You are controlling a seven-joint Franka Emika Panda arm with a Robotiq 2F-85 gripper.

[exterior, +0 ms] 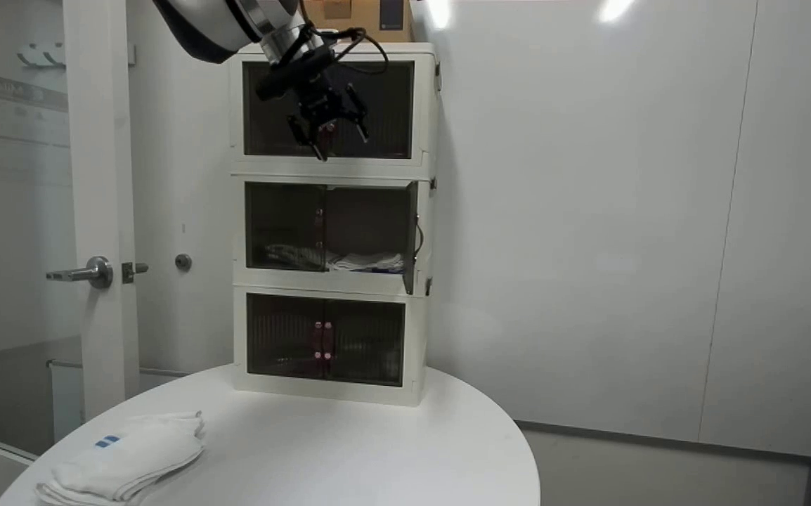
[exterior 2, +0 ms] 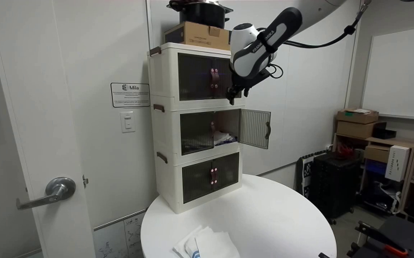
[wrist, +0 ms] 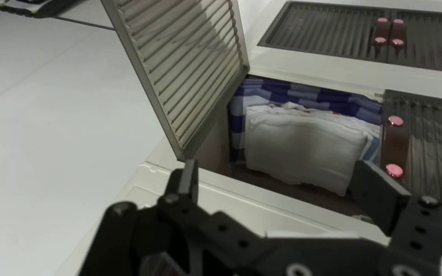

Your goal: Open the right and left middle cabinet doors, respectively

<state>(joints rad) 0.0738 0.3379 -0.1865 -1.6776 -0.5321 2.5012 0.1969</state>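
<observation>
I'm hovering the end effector [exterior: 343, 146], jaws spread apart, before the upper part of the cabinet [exterior: 328, 281]. In both exterior views, the right middle door [exterior 2: 254, 129] is standing open and the left middle door [exterior 2: 197, 132] is sitting closed. Folded cloth [exterior: 121, 460] is lying on the worktop [exterior: 349, 450], near left.

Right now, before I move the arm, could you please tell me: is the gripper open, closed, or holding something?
Gripper: open, jaws wide apart, holding nothing.
</observation>
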